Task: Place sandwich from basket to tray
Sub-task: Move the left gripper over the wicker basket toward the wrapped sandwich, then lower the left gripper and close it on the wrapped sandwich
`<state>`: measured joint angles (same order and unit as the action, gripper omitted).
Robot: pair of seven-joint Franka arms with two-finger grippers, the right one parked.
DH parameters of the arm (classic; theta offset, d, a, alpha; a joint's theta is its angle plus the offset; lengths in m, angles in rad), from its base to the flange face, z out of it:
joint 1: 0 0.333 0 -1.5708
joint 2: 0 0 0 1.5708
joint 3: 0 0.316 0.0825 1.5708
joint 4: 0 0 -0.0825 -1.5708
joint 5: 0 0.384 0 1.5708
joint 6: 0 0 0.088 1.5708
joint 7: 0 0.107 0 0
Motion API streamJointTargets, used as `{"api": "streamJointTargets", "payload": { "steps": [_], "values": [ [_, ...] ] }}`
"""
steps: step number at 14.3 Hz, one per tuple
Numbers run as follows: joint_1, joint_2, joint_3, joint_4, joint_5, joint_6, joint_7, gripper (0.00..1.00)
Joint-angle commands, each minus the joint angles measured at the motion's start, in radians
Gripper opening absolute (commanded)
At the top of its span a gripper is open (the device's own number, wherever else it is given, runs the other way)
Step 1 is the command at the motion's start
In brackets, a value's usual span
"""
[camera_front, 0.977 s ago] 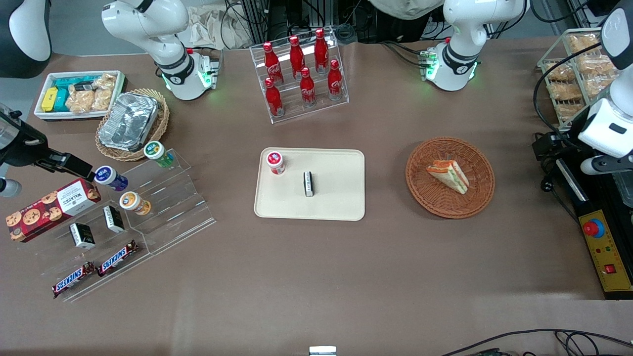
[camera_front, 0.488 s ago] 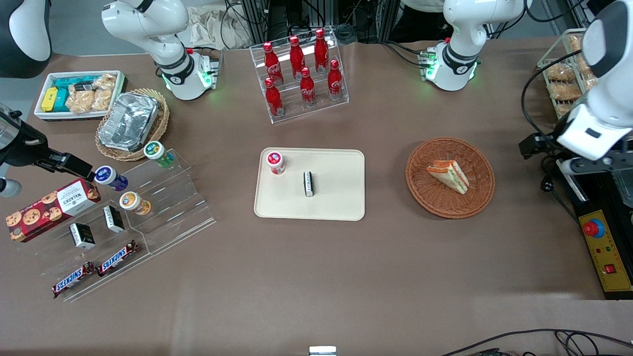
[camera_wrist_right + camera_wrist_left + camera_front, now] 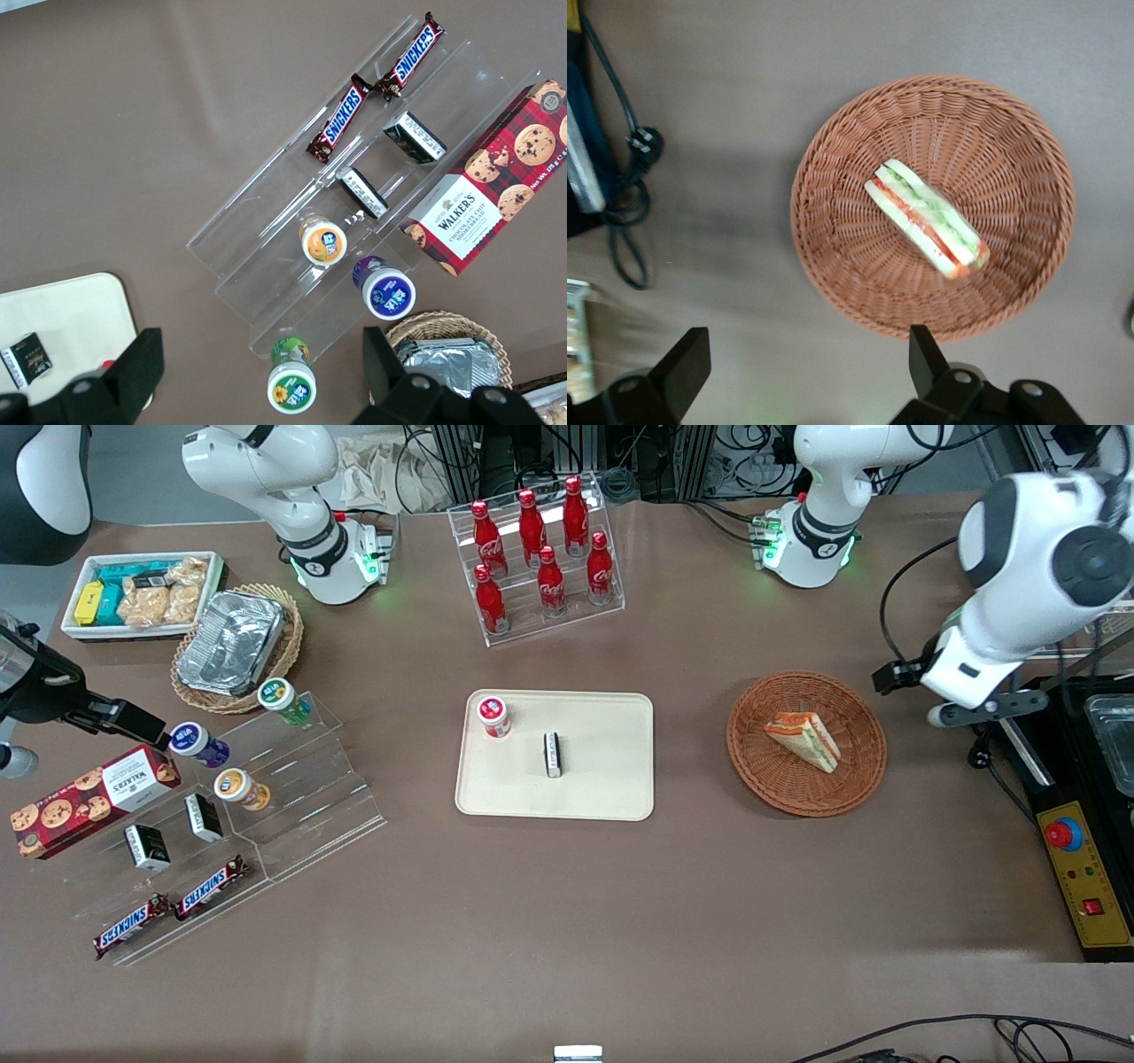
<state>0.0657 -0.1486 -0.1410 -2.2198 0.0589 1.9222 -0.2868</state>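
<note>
Swung in over the last second from the working arm's end of the table: the gripper, now raised above the table just beside the basket, fingers spread wide with nothing between them. Lying in the basket, untouched: the sandwich, a wedge showing red and green layers. Toward the parked arm's end from the basket, well apart: the tray, carrying a red-capped jar and a small dark box. Farther from the front camera than the basket: a rack of red bottles.
</note>
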Motion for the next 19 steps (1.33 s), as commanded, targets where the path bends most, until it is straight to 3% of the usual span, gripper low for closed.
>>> {"api": "streamJointTargets", "payload": {
  "steps": [1,7,10,14,19],
  "values": [
    [-0.044,-0.026,-0.012,-0.124,0.002,0.145,-0.215,0.99],
    [-0.115,0.125,-0.011,-0.135,0.009,0.351,-0.702,0.99],
    [-0.129,0.185,-0.012,-0.13,0.094,0.429,-0.868,0.99],
    [-0.165,0.25,-0.011,-0.15,0.203,0.44,-0.985,0.99],
    [-0.165,0.279,-0.011,-0.162,0.228,0.442,-1.003,0.99]
  ]
}}
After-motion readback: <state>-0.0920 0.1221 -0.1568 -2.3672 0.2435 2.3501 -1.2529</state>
